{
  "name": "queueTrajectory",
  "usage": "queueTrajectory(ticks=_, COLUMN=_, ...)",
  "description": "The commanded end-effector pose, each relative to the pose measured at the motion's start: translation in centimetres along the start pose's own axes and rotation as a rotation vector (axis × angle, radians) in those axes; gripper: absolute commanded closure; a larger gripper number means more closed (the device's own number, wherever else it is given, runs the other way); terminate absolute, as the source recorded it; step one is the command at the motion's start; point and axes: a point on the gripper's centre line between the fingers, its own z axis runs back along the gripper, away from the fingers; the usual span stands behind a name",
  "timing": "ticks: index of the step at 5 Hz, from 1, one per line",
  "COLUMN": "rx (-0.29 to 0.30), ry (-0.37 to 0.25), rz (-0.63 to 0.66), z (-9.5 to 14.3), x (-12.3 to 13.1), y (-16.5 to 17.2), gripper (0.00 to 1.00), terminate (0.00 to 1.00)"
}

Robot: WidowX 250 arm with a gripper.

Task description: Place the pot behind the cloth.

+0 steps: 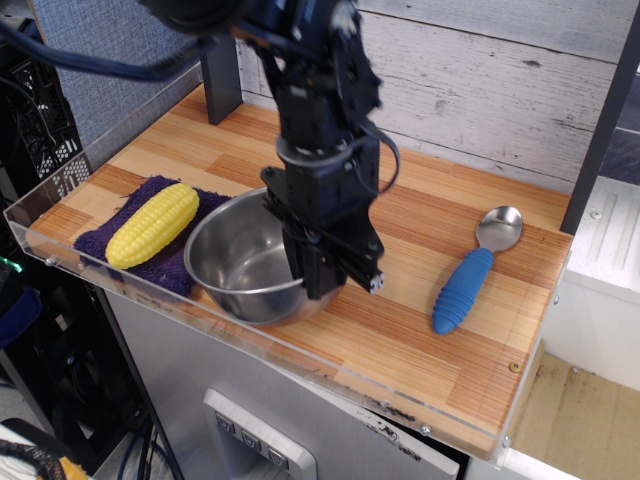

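Wooden table (420,330) with clear plastic rim, steel pot (235,262) near the front edge, black gripper (322,285) clamped on the pot's rim at its 3 o'clock, purple cloth (150,268) touching the pot at 9 o'clock, yellow toy corn (152,225) lying on the cloth, blue-handled spoon (468,280) well apart at 3 o'clock.

We see the pot (235,262), a shiny round steel bowl, open side up near the front edge. Our dark purple cloth (150,262) lies rumpled just left, touching its rim.
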Motion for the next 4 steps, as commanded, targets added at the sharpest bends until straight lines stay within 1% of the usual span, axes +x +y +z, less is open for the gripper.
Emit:
queueTrajectory(ticks=1, rx=-0.023, ry=-0.166, rz=-0.070, z=6.8, x=-0.6, y=1.5, gripper=1.00, terminate=0.00)
queueTrajectory(ticks=2, rx=-0.019, ry=-0.203, rz=0.042, z=10.3, x=-1.1, y=5.9, gripper=1.00, terminate=0.00)
queueTrajectory(ticks=3, rx=0.006, ry=-0.222, rz=0.148, z=11.8, x=-1.4, y=10.2, gripper=1.00, terminate=0.00)
queueTrajectory(ticks=4, rx=0.008, ry=-0.226, rz=0.235, z=12.0, x=-1.3, y=14.2, gripper=1.00, terminate=0.00)
